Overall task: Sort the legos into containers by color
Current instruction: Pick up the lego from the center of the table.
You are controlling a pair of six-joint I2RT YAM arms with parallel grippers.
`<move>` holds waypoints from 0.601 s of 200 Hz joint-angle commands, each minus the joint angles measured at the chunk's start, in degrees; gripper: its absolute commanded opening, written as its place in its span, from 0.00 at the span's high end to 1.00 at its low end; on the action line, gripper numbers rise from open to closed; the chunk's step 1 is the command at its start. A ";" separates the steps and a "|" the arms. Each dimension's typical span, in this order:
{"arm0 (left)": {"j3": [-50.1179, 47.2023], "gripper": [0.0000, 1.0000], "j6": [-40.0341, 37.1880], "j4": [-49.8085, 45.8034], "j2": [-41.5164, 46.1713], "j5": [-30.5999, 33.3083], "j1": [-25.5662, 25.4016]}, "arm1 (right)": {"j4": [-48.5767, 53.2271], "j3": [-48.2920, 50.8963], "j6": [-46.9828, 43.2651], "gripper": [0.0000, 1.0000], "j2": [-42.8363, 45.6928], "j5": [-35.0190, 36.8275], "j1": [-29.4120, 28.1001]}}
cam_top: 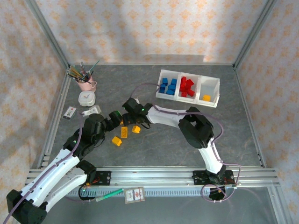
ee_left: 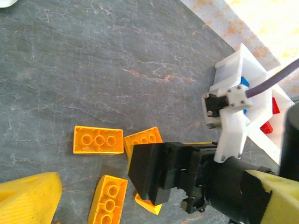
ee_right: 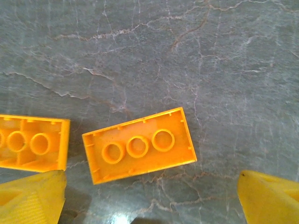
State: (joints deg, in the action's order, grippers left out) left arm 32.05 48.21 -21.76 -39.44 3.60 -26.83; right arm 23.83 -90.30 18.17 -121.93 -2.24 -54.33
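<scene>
Top external: tray (cam_top: 210,86) holds blue legos (cam_top: 168,86), red legos (cam_top: 186,86), one orange lego (cam_top: 206,98); left hand (ee_left: 152,196), right hand (ee_right: 149,198) spread

Found left arm (cam_top: 65,161) angled up from its base at the near left, reaching forward and to the right toward the middle of the workspace. Noted left gripper (cam_top: 119,120) at the end of that reach, just beside right gripper (cam_top: 134,119). Saw left fingertips (ee_left: 28,196) set wide apart at the two lower corners of the left wrist view. Found right arm (cam_top: 198,130) standing up from the near right base, bent sharply at the elbow, forearm stretched leftward. Noted right wrist turned downward. Recorded right fingertips (ee_right: 266,196) spread wide, jaws gaping. Observed right gripper held low, between the left fingers as seen from the left wrist.
</scene>
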 commanded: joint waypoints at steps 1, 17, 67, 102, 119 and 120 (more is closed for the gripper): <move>-0.59 0.01 0.99 -1.42 1.12 1.58 0.46 | 3.48 -3.39 -3.82 0.06 -2.42 2.48 -0.06; -0.62 0.01 0.93 -1.50 1.26 1.76 0.49 | 4.13 -5.00 -5.16 0.06 -4.03 2.41 0.00; -0.76 0.01 0.91 -1.35 1.34 2.03 0.81 | 7.52 -10.52 -6.44 0.07 -8.88 5.29 -0.05; -0.81 0.01 0.90 -1.33 1.32 1.94 0.82 | 8.86 -12.79 -6.66 0.17 -10.85 5.60 -0.05; -0.87 0.01 0.99 -1.44 1.38 2.07 0.96 | 8.68 -12.92 -6.79 0.24 -10.95 5.23 -0.05; -0.86 0.01 1.00 -1.44 1.38 2.05 0.93 | 8.68 -12.90 -6.81 0.25 -10.91 5.23 -0.06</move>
State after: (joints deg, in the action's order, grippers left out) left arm 31.75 48.42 -21.82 -38.70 3.97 -26.46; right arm 31.09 -101.91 12.08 -131.02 1.23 -54.39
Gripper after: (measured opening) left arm 0.992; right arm 0.796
